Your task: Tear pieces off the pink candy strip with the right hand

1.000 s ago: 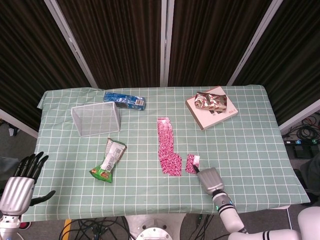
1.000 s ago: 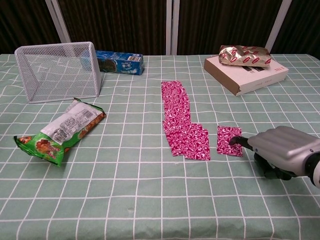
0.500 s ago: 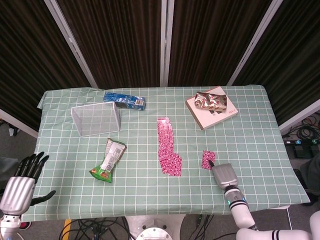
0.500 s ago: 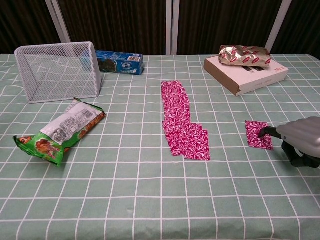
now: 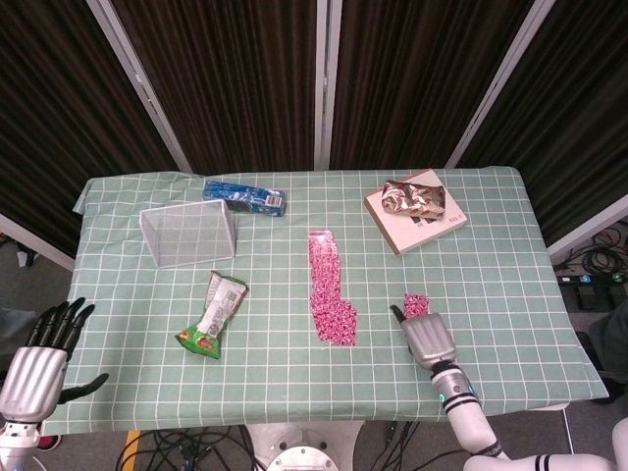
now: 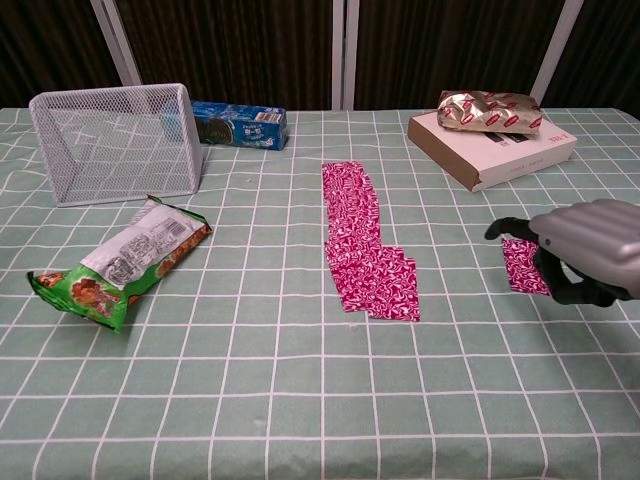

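Pink candy strip lies mid-tabletop; a torn piece sits well right of it, set aside (probably to keep finished pieces apart). Right robot hand curls over that piece, whether pinching it I cannot tell. Left robot hand hangs spread, off the tabletop's edge.

Right hand over torn pink piece, well apart from pink candy strip on table.
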You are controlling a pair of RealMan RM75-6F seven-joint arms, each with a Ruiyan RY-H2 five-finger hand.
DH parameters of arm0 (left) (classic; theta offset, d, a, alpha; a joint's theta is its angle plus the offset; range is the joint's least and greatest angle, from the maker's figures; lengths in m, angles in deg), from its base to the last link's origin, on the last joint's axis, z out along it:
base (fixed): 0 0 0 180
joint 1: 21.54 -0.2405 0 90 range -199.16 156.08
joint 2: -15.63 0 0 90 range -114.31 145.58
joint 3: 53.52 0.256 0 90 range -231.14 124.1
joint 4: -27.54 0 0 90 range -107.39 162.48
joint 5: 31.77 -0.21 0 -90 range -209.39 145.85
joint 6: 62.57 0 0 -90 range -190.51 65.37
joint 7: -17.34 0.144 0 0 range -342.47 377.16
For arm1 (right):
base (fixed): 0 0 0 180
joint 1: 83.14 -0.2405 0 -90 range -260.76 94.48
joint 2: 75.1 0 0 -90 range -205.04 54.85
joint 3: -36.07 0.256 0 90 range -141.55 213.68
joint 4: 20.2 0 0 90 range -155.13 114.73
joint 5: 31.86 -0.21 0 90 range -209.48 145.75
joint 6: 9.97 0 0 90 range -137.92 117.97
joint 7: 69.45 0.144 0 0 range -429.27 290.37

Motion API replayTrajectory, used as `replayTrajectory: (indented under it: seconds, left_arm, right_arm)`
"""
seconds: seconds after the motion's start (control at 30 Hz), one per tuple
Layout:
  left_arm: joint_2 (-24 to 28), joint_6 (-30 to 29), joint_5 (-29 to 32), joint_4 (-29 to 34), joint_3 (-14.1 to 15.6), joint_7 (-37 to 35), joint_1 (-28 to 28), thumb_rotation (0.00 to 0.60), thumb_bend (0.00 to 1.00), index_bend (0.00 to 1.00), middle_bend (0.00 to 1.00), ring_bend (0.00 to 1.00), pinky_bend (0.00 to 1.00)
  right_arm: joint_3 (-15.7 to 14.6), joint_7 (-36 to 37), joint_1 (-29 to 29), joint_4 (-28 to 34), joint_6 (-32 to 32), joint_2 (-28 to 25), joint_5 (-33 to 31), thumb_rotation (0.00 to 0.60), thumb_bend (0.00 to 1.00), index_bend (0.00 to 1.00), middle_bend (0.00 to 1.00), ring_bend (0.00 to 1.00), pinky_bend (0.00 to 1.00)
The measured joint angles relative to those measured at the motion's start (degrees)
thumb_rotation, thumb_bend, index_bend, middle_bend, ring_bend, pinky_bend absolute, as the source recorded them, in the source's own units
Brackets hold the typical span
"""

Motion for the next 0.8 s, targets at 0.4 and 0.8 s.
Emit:
replayTrajectory:
  seconds: [0.4,0.8]
  left_arm:
    - [0.16,-0.09,0.45,-0.83,-0.05,-1.36,-0.1,0.555,0.01,0.05,0.01,0.0,0.09]
    - [0.22,-0.18,0.29,-1.17,-0.03,-2.03,-0.04,0.554,0.01,0.05,0.01,0.0,0.09]
  right_arm:
    - [0.87,-6.64,-2.73,-1.03,-2.95,7.64,-6.69,0.6,1.0,0.15,0.89,0.84,0.71]
    - [1.03,-7.17,-3.63,-1.2,-2.47,9.01,-6.83,0.6,1.0,0.15,0.89,0.84,0.71]
